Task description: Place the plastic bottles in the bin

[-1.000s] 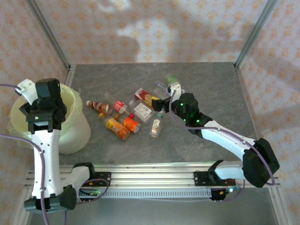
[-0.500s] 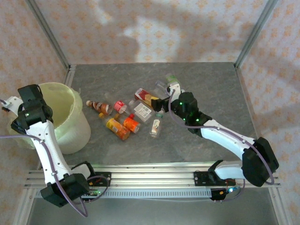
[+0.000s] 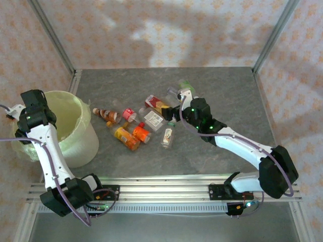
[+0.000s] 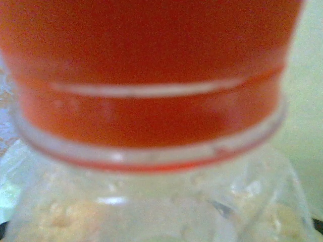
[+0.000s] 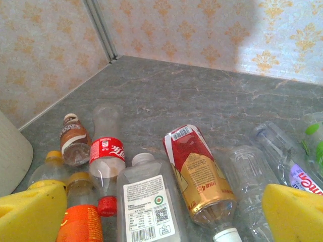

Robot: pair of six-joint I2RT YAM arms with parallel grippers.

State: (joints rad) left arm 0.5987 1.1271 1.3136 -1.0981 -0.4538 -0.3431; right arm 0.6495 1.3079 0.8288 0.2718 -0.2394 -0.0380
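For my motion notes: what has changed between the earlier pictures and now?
The left arm lowered its gripper at the bin's left rim; a red-banded bottle sits close at its wrist camera, whether gripped I cannot tell. The right gripper stayed over the pile, jaws open. The bottles on the table lie unchanged.

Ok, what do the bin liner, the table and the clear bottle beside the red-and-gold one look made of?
Liner: thin pale yellow-green plastic film, with soft folds at the top. Table: grey, veined, matte, so stone or a stone-look laminate. Clear bottle: thin transparent plastic, see-through with glossy glints.
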